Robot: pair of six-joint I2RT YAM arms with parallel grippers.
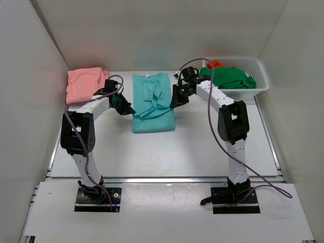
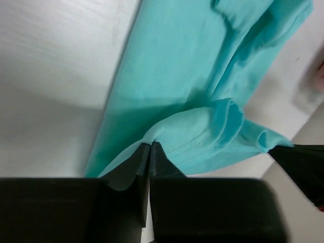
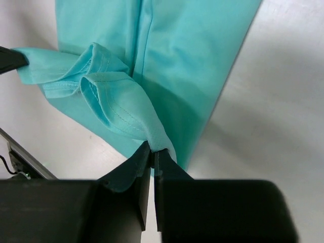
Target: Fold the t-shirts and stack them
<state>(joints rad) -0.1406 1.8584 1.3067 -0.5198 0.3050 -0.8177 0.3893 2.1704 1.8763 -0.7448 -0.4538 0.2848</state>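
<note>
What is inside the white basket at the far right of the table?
The white basket holds a crumpled dark green t-shirt, with an orange-red item poking out at its far left corner. Anything beneath the dark green t-shirt is covered.

The table [image 1: 167, 152] is white and flat. Plain white walls stand around it like a box: a back wall [image 1: 162, 35], a left wall [image 1: 25, 101] and a right wall [image 1: 298, 111] (the side ones look slanted from above). A thin silver rail [image 1: 167, 178] runs along the table's near edge, and more run down both sides. The light is soft, with pale grey shadows on the table.
</note>
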